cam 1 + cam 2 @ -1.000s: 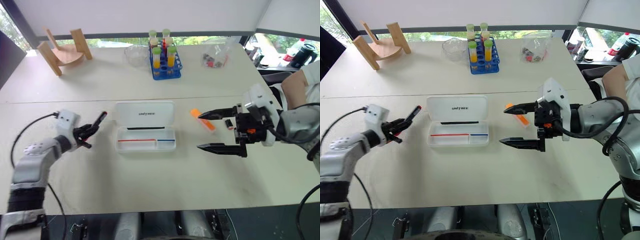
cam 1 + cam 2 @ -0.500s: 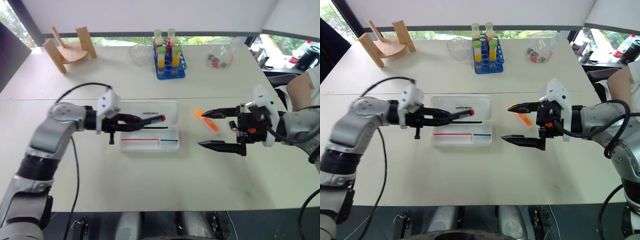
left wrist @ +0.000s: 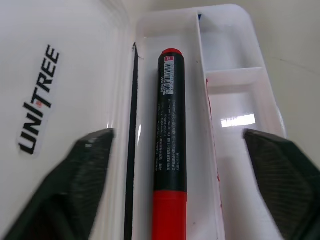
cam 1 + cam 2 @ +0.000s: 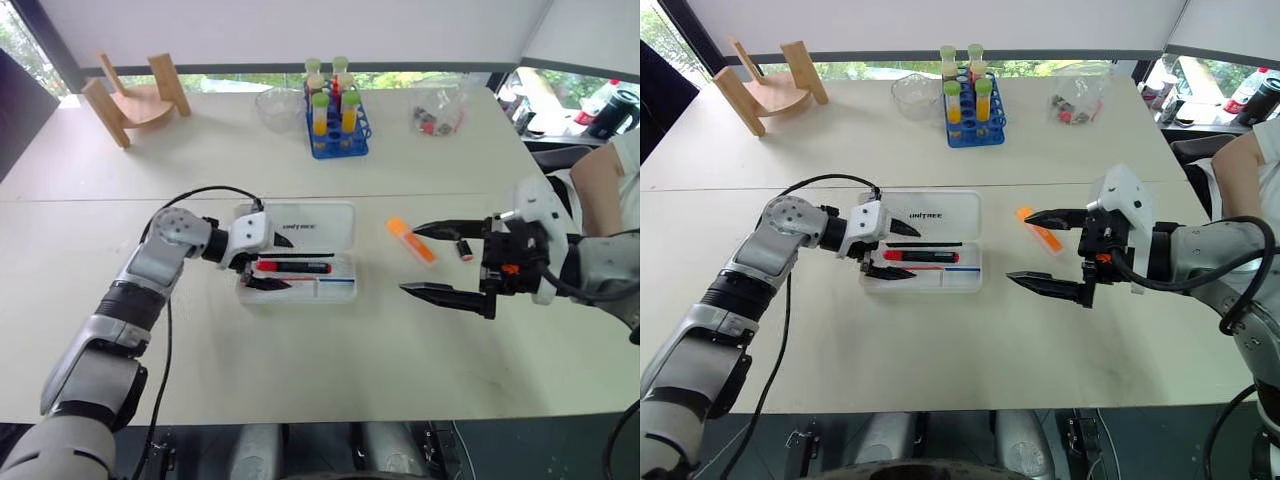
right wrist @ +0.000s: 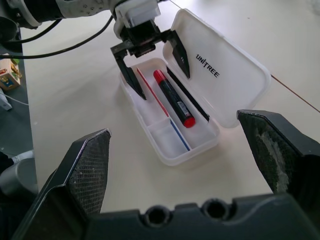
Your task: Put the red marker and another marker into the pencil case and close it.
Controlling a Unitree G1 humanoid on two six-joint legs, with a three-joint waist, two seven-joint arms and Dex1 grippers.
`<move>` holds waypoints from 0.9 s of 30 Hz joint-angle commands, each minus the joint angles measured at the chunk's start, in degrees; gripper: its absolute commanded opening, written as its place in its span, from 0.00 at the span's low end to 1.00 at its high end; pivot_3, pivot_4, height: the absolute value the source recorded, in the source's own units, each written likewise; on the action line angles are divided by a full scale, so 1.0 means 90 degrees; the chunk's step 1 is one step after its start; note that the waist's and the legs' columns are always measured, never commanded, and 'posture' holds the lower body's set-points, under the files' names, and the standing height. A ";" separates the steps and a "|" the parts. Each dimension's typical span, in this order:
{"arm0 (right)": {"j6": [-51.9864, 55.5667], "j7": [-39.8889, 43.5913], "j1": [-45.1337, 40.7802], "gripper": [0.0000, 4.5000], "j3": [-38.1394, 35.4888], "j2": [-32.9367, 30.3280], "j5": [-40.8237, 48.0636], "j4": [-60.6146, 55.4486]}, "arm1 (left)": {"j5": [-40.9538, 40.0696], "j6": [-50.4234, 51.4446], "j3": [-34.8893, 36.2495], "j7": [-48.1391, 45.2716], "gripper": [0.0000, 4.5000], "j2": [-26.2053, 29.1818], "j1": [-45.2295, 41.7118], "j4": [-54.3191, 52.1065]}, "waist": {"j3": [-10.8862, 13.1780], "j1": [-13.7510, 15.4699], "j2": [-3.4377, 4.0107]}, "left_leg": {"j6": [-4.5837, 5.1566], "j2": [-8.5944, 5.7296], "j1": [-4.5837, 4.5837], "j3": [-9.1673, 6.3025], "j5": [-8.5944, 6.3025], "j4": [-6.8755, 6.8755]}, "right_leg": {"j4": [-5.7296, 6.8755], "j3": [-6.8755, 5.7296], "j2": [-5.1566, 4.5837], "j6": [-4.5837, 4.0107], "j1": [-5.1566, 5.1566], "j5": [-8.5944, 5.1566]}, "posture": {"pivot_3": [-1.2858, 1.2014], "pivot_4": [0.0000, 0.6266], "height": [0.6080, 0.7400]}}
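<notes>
Two grippers stand spread wide, holding nothing. The left gripper (image 4: 268,270) hangs over the pencil case (image 4: 340,291), its fingers straddling the red marker (image 4: 296,268), which lies inside among thin coloured lines. At three o'clock from the case, the orange highlighter (image 4: 410,239) rests on the table (image 4: 300,370). The right gripper (image 4: 432,262) hovers beside it, one finger partly hiding a small dark object (image 4: 463,250).

- The desk (image 4: 300,370) was pale and broad, with a seam running across it.
- The pencil case (image 4: 297,264) lay open near its middle, lid folded back flat.
- The orange highlighter (image 4: 410,240) lay well apart from the case, a small black cap (image 4: 464,250) near it.
- Farther back stood a blue tube rack (image 4: 334,125), a clear bowl (image 4: 277,105), a clear bag (image 4: 440,112) and a wooden stand (image 4: 135,95).
</notes>
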 commanded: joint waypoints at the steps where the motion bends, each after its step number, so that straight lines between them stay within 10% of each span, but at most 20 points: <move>1: -0.0214 -0.0342 -0.0216 1.00 0.0452 0.0060 -0.0645 0.0348 | -0.1316 0.1319 0.1023 -0.0089 0.99 0.0360 0.0311 -0.1430 | 0.0000 -0.0046 0.0000 | 0.0000 0.0002 0.0001 0.0001 0.0000 0.0000 | 0.0001 0.0001 0.0000 0.0000 -0.0001 0.0000 | 0.52 0.24 1.00; 8: 0.0069 -0.1476 -0.1382 1.00 0.2009 0.1096 -0.2211 0.2385 | -0.3008 0.3246 0.3349 0.0324 0.99 0.1742 0.2654 -0.4048 | 0.0006 -0.0312 0.0016 | -0.0001 0.0021 0.0020 0.0001 0.0000 -0.0015 | 0.0018 0.0018 0.0009 -0.0005 -0.0012 -0.0002 | 0.52 0.24 1.00; 18: -0.0042 -0.1589 -0.2343 1.00 0.3010 0.2116 -0.3504 0.4771 | -0.3984 0.4013 0.5317 0.0788 0.99 0.1979 0.5151 -0.5642 | 0.0010 -0.0144 0.0015 | -0.0002 0.0013 0.0014 0.0009 0.0001 -0.0009 | 0.0013 0.0011 -0.0002 -0.0006 -0.0006 -0.0002 | 0.52 0.24 1.00; 27: -0.0201 -0.0925 -0.2672 0.17 0.3059 0.2103 -0.3829 0.4900 | -0.4365 0.4120 0.5974 0.1324 1.00 0.1967 0.5679 -0.5974 | 0.0006 -0.0184 0.0012 | -0.0002 0.0014 0.0030 0.0012 0.0001 -0.0008 | 0.0015 0.0010 0.0000 -0.0008 0.0008 0.0000 | 0.52 0.24 1.00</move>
